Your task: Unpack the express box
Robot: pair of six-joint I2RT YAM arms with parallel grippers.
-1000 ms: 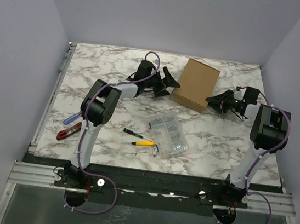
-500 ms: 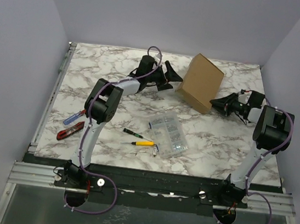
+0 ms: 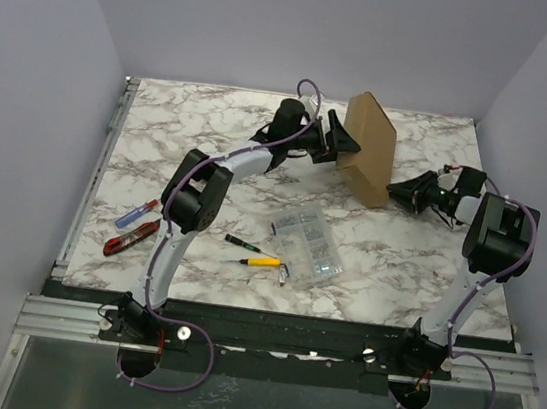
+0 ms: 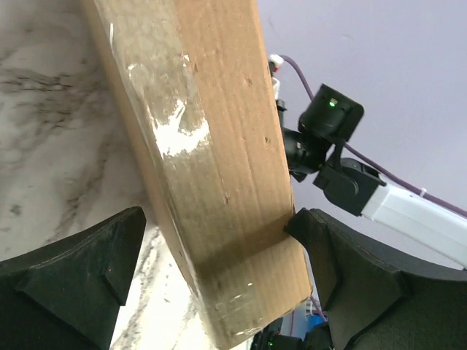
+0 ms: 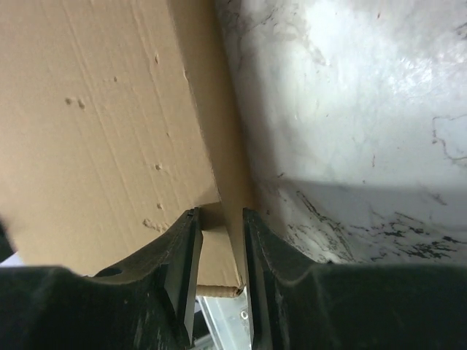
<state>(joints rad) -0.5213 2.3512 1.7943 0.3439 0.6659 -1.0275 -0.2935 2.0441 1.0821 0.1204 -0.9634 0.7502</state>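
Top external: my right fingers (image 5: 182, 262) pinch the tipped, unopened flat brown cardboard express box (image 3: 370, 149), left fingers (image 4: 80, 270) wide.

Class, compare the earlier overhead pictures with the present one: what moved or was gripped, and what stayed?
The express box tipped up from lying flat to standing steeply on its right edge. The left tool, wide open, rose and swung right with the raised side. The right tool pinches the box's lower corner. The clear case and screwdrivers stayed put.
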